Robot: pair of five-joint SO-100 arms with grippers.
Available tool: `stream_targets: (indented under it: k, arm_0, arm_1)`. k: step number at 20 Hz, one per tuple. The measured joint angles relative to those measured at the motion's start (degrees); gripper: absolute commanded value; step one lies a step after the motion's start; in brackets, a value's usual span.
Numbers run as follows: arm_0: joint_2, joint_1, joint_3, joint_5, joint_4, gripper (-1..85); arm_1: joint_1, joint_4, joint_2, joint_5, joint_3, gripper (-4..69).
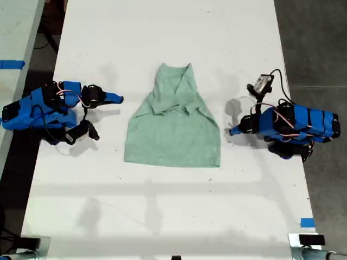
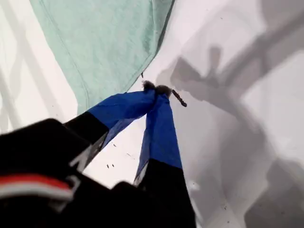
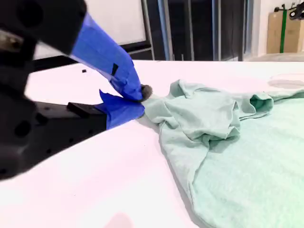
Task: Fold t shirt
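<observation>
While the t shirt (image 1: 172, 127) lies mid-worktop (image 1: 162, 211), sleeves folded in, long axis running away from the camera, my second gripper (image 1: 118, 98), closed and empty, flanks it on the exterior view's left; my first gripper (image 1: 233, 130), likewise closed and empty, sits nearer, opposite.

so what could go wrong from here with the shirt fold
1. My first gripper and my second gripper both have their fingers shut and hold nothing. Moving in like that would probably shove the t shirt instead of gripping it.
2. The folded-in sleeves sit bunched and uneven below the collar. Dragging an edge could pull them loose or set a crooked fold.
</observation>
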State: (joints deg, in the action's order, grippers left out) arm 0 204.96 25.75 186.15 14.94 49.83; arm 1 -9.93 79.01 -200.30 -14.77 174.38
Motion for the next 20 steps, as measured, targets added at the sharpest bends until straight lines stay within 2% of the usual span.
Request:
stream_targets:
  k: [3, 9, 11, 12, 13, 15, 20]
  arm_0:
    - [0.00, 0.00, 0.00, 0.00, 0.00, 2.1]
    - [0.00, 0.00, 0.00, 0.00, 0.00, -0.3]
    - [0.00, 0.00, 0.00, 0.00, 0.00, 4.0]
    - [0.00, 0.00, 0.00, 0.00, 0.00, 7.2]
    - [0.00, 0.00, 0.00, 0.00, 0.00, 8.5]
    - [0.00, 0.00, 0.00, 0.00, 0.09, -0.2]
    - [0.00, 0.00, 0.00, 0.00, 0.35, -0.3]
  arm_1:
    - [0.00, 0.00, 0.00, 0.00, 0.00, -1.3]
    - [0.00, 0.00, 0.00, 0.00, 0.00, 1.8]
    - [0.00, 0.00, 0.00, 0.00, 0.00, -1.2]
    - [0.00, 0.00, 0.00, 0.00, 0.00, -0.5]
    - [0.00, 0.00, 0.00, 0.00, 0.00, 3.9]
    - [0.00, 0.00, 0.00, 0.00, 0.00, 6.5]
    - [0.00, 0.00, 0.00, 0.35, 0.00, 6.8]
